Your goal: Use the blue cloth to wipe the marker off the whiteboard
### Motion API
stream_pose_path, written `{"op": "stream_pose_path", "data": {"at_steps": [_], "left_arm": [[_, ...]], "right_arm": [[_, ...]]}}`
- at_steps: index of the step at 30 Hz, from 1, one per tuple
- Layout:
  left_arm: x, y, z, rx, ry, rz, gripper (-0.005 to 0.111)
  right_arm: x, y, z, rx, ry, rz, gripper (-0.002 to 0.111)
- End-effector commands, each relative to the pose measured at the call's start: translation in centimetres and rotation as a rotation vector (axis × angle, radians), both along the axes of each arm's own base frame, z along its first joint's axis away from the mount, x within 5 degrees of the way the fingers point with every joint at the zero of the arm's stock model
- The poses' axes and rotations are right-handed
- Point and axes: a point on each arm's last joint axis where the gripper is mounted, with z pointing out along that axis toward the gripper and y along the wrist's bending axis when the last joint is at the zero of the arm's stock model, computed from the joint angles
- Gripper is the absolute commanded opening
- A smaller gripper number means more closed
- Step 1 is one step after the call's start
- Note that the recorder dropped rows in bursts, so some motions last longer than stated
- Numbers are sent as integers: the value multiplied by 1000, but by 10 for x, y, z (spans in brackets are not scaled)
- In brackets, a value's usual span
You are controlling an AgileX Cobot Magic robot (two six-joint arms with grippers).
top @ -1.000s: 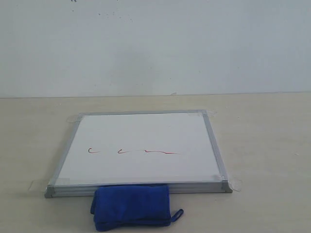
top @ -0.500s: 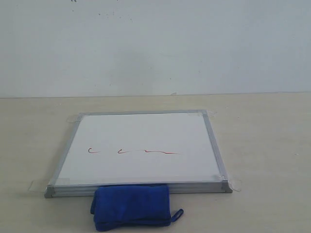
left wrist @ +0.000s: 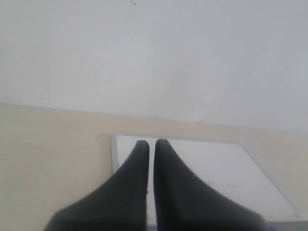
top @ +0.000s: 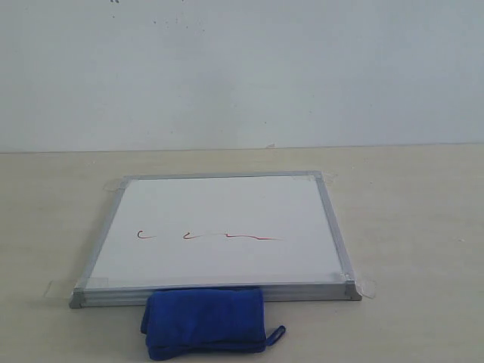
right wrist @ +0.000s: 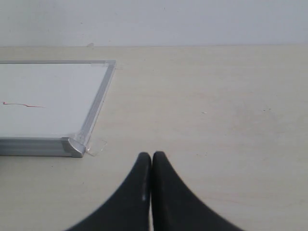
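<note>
Lab-style test bench: plain beige tabletop [top: 416,227], blank white wall [top: 242,76], whiteboard [top: 219,208] taped down at its corners.

Left gripper [left wrist: 151,143], two matte black jaws, broad at the base, curving inward to slim rounded tips, right gripper [right wrist: 152,155], a like pair of smooth black jaws, one bearing a small pale fleck near its inner edge

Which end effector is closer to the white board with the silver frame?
Left, it seems. The left end effector overlaps the silver-framed white board in its wrist view; the right end effector is over bare beige table, off the board's corner.
</note>
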Motion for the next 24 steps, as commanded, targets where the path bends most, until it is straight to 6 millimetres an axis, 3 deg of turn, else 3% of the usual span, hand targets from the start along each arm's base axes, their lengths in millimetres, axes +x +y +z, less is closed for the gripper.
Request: {"op": "stream_pose_path", "data": {"at_steps": [1,9,19,24], "left_arm": [[-5,-1,18,-45,-69,-14,4],[-6,-1,28,-73,-176,-14,4],[-8,-3,38,-347,-264,-66,4],[-8,-4,38,-393,-259,-76,4]], "right_arm": [[0,-1,1,-3,-6,-8,0],[0,-1,1,-3,-6,-8,0],[0,-1,1,-3,-10,-7,0],[0,-1,1,-3,-10,-7,0]]}}
